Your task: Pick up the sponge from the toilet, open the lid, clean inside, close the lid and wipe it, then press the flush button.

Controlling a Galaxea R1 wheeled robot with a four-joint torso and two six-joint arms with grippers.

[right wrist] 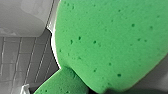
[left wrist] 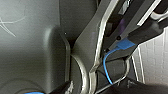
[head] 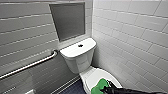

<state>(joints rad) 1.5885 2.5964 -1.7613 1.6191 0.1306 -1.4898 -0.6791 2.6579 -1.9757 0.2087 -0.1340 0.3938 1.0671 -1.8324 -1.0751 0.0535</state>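
Far L: the grab bar (head: 30, 65) slants across the L tiled wall (head: 22, 30). Its bent end stops just beside the tank (head: 77, 53), so you've little room that side. Below it a narrow strip of dark floor (head: 73, 88) lies btwn wall and bowl. A grey recessed panel (head: 68, 20) is set into the wall above the tank, apart from the tank top.

Centre: the toilet (head: 86, 75) stands in the corner, tank back against the wall. The round flush button (head: 80, 45) sits mid-way along the flat tank cover. The lid (head: 91, 75) is down, white and smooth, w/ bare surface on its tank side and L of the sponge.

R of centre: the sponge (head: 100, 83) is over the lid's middle; can't tell if it touches. It looks buckled into two lobes. Its long axis runs diagonal, one end toward the tank, the other toward the lid's front. Your R gripper (head: 108, 88) reaches in from lower R and is clamped on the sponge's R side. In the right wrist view the sponge (right wrist: 107, 42) is v. close, pores plain, w/ tank and tiles behind.

Far R: the R tiled wall (head: 135, 37) runs close along the bowl, a tight edge for your R arm.
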